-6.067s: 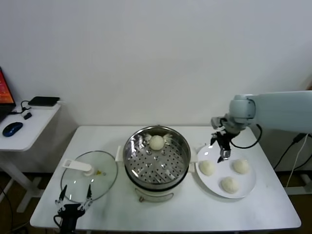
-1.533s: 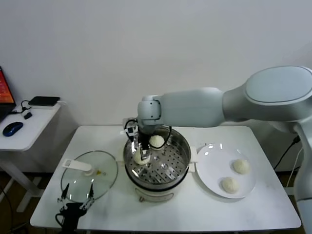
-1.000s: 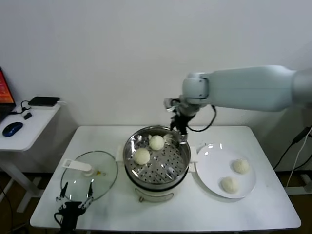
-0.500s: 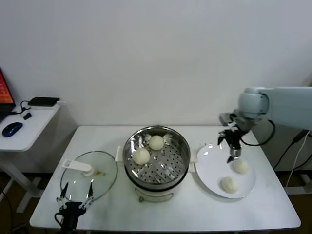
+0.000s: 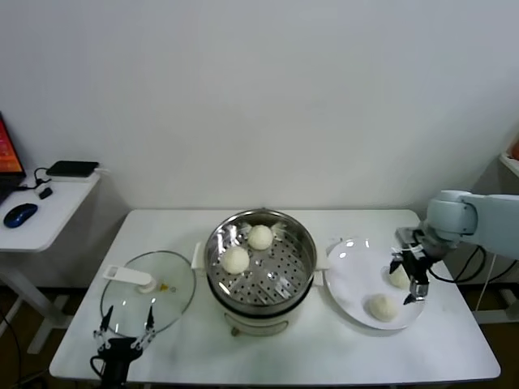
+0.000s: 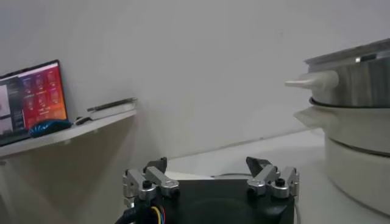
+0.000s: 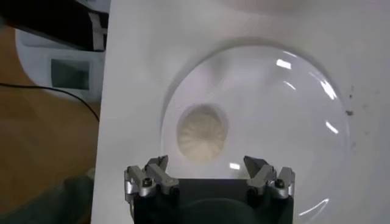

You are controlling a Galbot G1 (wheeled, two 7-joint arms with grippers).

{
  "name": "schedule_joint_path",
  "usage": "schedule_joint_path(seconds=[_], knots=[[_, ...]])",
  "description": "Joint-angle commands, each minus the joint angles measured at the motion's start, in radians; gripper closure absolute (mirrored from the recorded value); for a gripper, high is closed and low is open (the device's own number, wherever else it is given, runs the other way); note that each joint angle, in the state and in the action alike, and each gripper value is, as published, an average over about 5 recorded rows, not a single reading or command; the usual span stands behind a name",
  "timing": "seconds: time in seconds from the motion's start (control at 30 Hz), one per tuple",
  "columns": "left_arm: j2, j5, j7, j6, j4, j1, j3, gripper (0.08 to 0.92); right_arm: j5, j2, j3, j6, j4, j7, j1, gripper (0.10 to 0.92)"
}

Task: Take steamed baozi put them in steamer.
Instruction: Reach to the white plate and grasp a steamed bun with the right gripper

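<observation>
The right gripper (image 5: 411, 278) hangs spread-fingered and empty over the white plate (image 5: 349, 279), above the farther baozi (image 7: 203, 132); two buns sit in the steamer (image 5: 261, 259). Next, it likely must descend and close. The left gripper (image 5: 123, 331) waits above the table near its front edge, jaws apart.

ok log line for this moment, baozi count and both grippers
steamer: two baozi in | plate: two left | right gripper: open, above plate baozi | left gripper: open, parked near glass lid
</observation>
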State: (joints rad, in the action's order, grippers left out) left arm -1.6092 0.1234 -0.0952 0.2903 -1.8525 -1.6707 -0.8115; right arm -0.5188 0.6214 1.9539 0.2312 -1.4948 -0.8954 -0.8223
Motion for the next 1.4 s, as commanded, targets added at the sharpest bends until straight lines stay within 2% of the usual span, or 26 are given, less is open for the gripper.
schedule_joint_path(seconds=[0.03,0.43,0.9,1.23,1.4], knots=[[-0.047,0.001,0.000,0.000,0.002,-0.002,-0.004,0.177,0.073,-0.054,-0.126,0.011,0.012,0.039,0.195,0.203],[-0.048,0.010,0.000,0.005,0.011,-0.004,-0.003,0.177,0.121,-0.027,-0.265,0.019,0.074,0.084,0.357,0.203],[-0.049,0.014,0.001,0.005,0.012,-0.001,-0.002,0.177,0.136,-0.008,-0.311,0.016,0.109,0.087,0.395,0.203],[-0.049,0.014,0.000,0.004,0.005,-0.003,-0.005,0.177,0.135,-0.007,-0.306,0.015,0.105,0.076,0.381,0.345],[-0.049,0.014,0.000,0.002,0.001,-0.005,-0.008,0.177,0.100,-0.003,-0.201,-0.010,0.060,0.055,0.213,0.426]])
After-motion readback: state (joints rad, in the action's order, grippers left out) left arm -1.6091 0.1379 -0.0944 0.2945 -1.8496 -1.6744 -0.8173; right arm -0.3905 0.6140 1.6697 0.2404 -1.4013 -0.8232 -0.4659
